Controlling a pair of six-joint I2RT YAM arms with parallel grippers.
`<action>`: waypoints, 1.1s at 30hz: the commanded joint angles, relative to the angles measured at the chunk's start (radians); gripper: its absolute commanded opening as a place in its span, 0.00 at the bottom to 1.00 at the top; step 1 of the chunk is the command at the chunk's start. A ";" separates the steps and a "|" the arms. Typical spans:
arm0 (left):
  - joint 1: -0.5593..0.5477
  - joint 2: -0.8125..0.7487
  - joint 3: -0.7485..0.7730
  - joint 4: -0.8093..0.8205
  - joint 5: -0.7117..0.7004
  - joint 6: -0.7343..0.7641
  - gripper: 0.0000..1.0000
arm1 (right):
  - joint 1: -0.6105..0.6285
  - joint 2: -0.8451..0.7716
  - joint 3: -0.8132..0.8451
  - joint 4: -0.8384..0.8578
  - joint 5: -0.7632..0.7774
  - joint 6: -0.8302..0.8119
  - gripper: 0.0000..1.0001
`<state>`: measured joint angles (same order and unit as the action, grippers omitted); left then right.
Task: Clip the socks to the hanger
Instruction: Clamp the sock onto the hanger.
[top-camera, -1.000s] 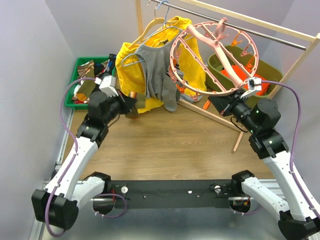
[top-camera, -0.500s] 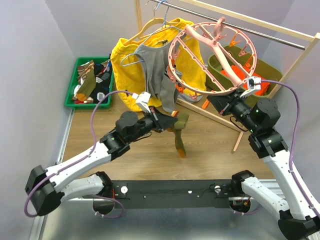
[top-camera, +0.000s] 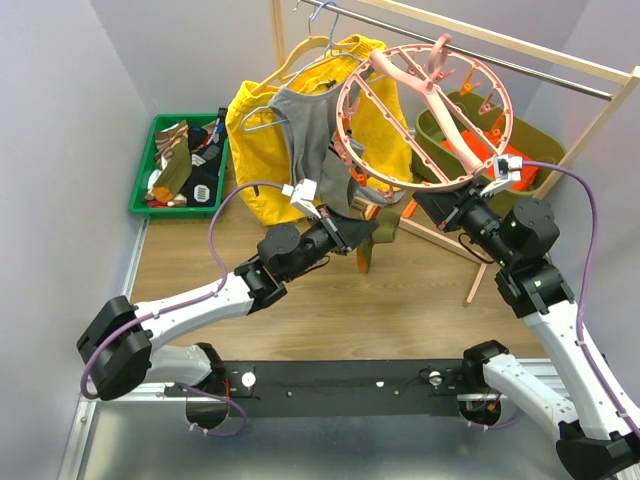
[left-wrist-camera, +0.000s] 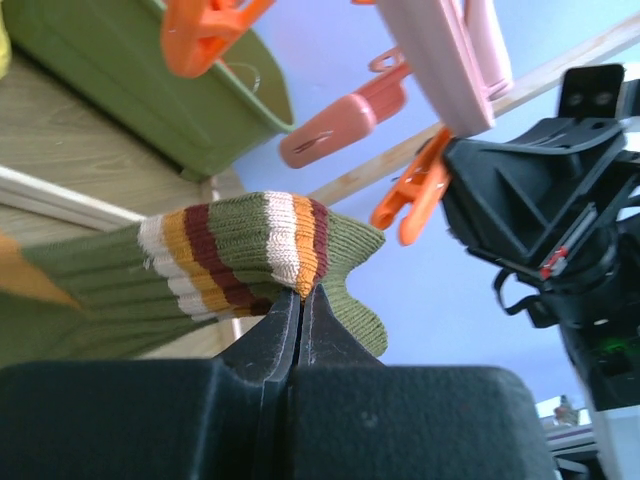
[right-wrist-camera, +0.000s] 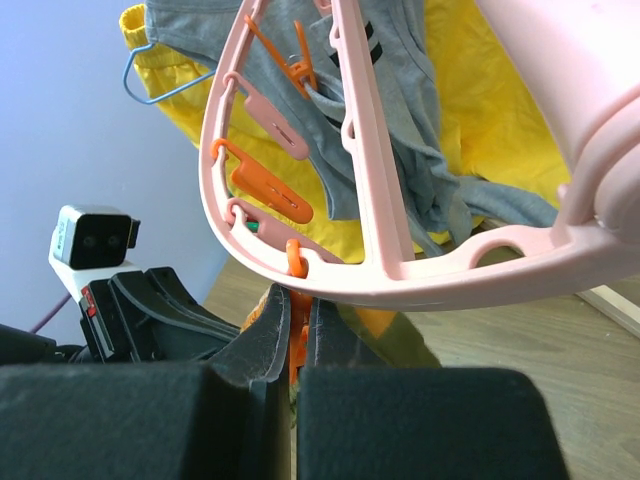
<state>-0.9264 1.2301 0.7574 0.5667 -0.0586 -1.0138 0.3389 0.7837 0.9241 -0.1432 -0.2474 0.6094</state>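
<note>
Left gripper (left-wrist-camera: 300, 300) clamped on sock (left-wrist-camera: 230, 255) cuff, just below hanger (right-wrist-camera: 450, 272) rim. Right gripper (right-wrist-camera: 297, 305) pinching orange clip (right-wrist-camera: 293, 258) — feed cuff edge deep into clip mouth, hanger held steady — only then release.

Arms: two are counted, the left arm (top-camera: 190, 305) and the right arm (top-camera: 550, 300).
Grippers: two, the left gripper (left-wrist-camera: 300, 298) and the right gripper (right-wrist-camera: 293, 305).
Ring hanger (right-wrist-camera: 400, 270): one.
Sock (left-wrist-camera: 230, 250) pinched by the left gripper: one.
Orange clip (right-wrist-camera: 295, 258) between the right fingers: one.
Clips on the ring: many; no full count can be made.
Coat hangers (top-camera: 300, 55): two.
Garments: two, a yellow jacket (top-camera: 255, 125) and a grey shirt (top-camera: 310, 140).
Green crate (top-camera: 183, 119): one.
</note>
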 joint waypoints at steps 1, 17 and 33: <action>-0.019 0.025 0.034 0.120 -0.043 -0.028 0.00 | 0.002 -0.011 -0.030 0.016 -0.012 0.018 0.04; -0.028 0.075 0.065 0.150 -0.007 -0.022 0.00 | 0.002 -0.004 -0.041 0.030 -0.015 0.024 0.04; -0.040 0.114 0.092 0.180 0.016 -0.029 0.00 | 0.002 -0.011 -0.051 0.039 -0.018 0.032 0.04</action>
<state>-0.9524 1.3273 0.8150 0.6945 -0.0582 -1.0378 0.3389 0.7795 0.8940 -0.0978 -0.2478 0.6289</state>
